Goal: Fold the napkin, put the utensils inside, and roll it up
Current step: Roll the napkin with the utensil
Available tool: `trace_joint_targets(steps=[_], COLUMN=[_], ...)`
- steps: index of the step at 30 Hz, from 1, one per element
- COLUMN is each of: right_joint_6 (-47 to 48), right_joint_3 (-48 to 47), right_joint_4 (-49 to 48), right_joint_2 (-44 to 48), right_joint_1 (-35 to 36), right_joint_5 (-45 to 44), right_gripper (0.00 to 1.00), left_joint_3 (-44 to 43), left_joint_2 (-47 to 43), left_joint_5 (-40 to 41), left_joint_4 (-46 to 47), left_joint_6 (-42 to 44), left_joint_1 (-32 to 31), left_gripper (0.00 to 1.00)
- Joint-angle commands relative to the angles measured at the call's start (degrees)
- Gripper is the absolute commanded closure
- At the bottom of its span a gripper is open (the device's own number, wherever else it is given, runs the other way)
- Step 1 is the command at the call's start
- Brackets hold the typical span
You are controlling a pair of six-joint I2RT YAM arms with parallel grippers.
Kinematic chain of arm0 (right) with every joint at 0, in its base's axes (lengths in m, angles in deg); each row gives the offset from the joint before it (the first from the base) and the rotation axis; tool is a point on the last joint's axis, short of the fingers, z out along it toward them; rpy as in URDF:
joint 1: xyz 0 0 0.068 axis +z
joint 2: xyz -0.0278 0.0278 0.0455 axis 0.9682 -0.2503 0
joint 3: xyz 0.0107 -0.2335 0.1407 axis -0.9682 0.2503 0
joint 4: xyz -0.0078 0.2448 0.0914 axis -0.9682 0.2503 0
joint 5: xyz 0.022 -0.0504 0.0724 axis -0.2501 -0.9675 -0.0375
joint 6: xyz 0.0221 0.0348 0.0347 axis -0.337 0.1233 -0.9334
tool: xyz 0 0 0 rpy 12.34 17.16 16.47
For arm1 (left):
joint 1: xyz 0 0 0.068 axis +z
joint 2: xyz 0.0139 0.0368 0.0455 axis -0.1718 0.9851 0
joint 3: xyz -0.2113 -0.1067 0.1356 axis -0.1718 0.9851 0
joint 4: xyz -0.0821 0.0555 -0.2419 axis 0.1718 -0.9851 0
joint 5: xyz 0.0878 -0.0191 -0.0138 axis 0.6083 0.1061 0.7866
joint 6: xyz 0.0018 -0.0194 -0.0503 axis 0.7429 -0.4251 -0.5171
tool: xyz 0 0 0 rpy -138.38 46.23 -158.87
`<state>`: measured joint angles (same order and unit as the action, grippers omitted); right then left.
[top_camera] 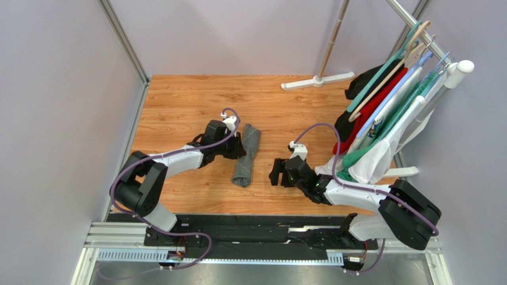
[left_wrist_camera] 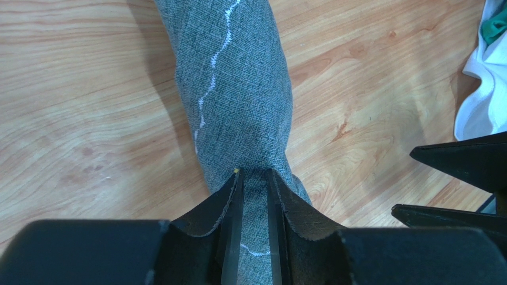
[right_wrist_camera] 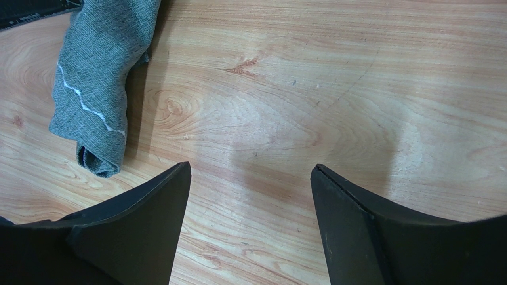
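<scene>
Beneath nearly shut left jaws, rolled napkin (left_wrist_camera: 238, 89); right jaws wide, nearby.

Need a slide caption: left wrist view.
Left gripper is nearly shut over the middle of the rolled grey napkin on the wooden table.

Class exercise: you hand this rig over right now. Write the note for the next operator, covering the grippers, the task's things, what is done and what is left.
Left gripper: nearly closed over the napkin, with no cloth between its fingers.
Right gripper: open and holding nothing, over bare table beside the roll's near end.
Napkin: rolled into a tube, lying on the table between the arms.
Utensils: none in sight. Whether they are inside the roll cannot be told.
Done: folding and rolling, by the look of it.
Left: probably move clear of the roll and check that it stays rolled.
</scene>
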<state>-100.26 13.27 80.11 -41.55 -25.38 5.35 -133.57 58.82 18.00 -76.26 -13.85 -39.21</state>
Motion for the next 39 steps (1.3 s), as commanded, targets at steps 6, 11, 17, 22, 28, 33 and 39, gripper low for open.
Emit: trace_joint_targets(steps=[6, 11, 17, 22, 28, 33, 39], right_joint_6=[-0.3, -0.3, -0.3, -0.2, -0.2, -0.1, 0.0], right_joint_3=[-1.2, -1.0, -0.8, -0.7, -0.7, -0.6, -0.7], right_joint_4=[-2.6, -2.7, -2.7, -2.6, -2.1, -2.0, -2.2], right_joint_2=[-0.1, -0.2, -0.3, 0.0, 1.0, 1.1, 1.4], right_joint_1=[0.3, 0.3, 0.3, 0.3, 0.3, 0.3, 0.3], right_joint_5=[-1.4, -1.5, -1.6, -1.8, -2.1, -2.2, -2.1], right_gripper=[0.22, 0.22, 0.22, 0.22, 0.22, 0.22, 0.22], left_joint_3=[-3.9, -4.3, -4.4, -5.5, -6.2, -7.0, -10.5], left_joint_2=[1.8, 2.8, 4.0, 5.3, 6.3, 3.4, -3.9], left_joint_5=[-0.7, -0.3, -0.8, -1.1, -1.0, -0.7, 1.4], left_joint_4=[2.3, 2.2, 3.0, 3.2, 3.1, 1.4, -4.6], left_joint_6=[-1.6, -1.9, -3.0, -3.4, -3.6, -3.0, 0.1], left_joint_1=[-4.7, -6.1, -7.2, -8.5, -9.4, -9.8, -10.0], left_gripper=[0.72, 0.72, 0.72, 0.72, 0.72, 0.70, 0.51])
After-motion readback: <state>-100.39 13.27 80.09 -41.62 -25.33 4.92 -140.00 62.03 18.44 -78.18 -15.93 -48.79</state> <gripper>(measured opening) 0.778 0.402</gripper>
